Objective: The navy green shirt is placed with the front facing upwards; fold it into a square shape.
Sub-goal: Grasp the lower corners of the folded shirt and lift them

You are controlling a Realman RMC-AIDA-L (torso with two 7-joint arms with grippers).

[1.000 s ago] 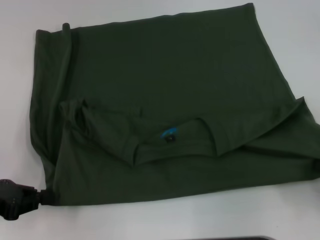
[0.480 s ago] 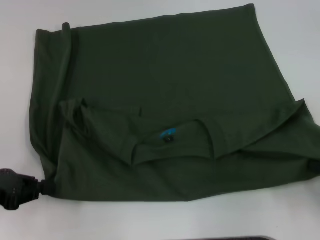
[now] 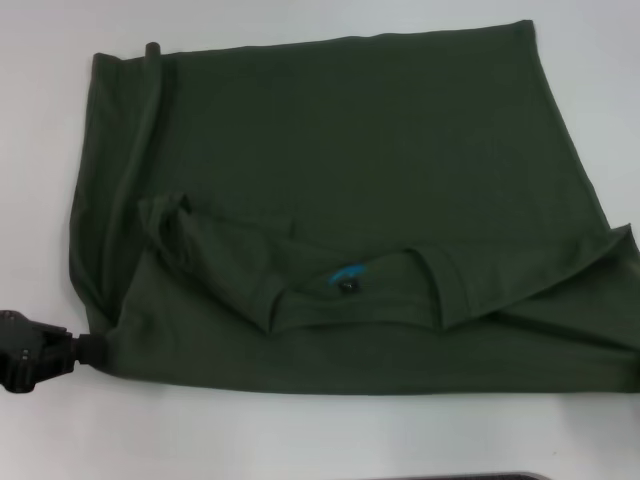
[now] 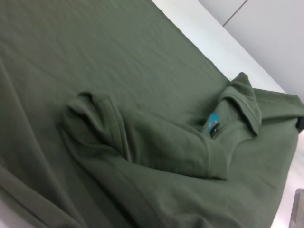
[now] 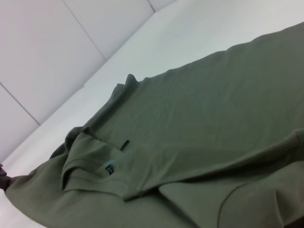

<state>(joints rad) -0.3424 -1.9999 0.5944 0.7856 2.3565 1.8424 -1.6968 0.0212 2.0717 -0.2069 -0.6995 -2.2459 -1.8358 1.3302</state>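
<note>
A plain white surface (image 3: 300, 430) carried the dark olive-green cotton T-shirt (image 3: 350, 190), partly folded, its ribbed round collar (image 3: 440, 285) and blue neck label (image 3: 347, 273) facing up. The black left gripper (image 3: 95, 350) touched its near-left corner; whether its fingers were open or closed could not be told.

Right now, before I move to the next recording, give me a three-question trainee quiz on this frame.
1. True or false: the navy green shirt lies fully spread, with nothing folded over.
2. Which end effector shows in the head view? A) left B) right C) both
3. Fill in: the blue label sits inside the ____.

Key:
1. False; its collar end is folded over the body.
2. A; the left end effector is at the shirt's near left corner, and the right one is out of view.
3. Collar.
</note>
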